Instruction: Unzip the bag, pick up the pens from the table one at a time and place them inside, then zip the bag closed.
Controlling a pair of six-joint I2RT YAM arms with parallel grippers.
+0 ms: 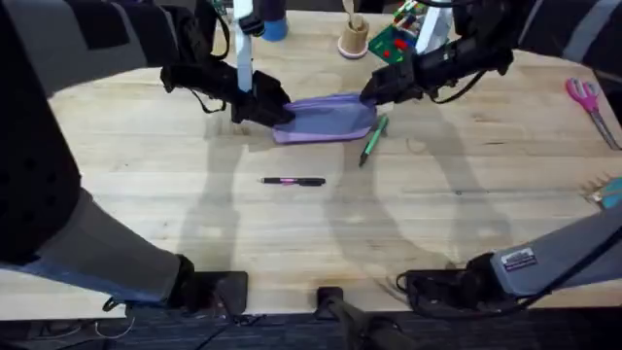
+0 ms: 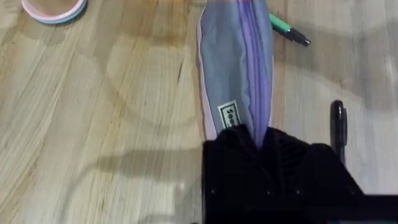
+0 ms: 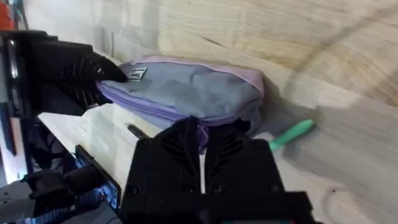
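Bag [image 1: 326, 119] on the far desk [image 1: 194, 214], left hand [image 2: 256, 138] clamping one end, right hand [image 3: 202, 134] apparently pinching the zipper pull at the other; a weak pinch could slip, leaving it zipped.

Black ribbed gripper [image 3: 200, 140] fingers, grey arm links, white label sticker.

Matt cloth bag [image 1: 326, 118]; grained wooden table [image 1: 437, 224]
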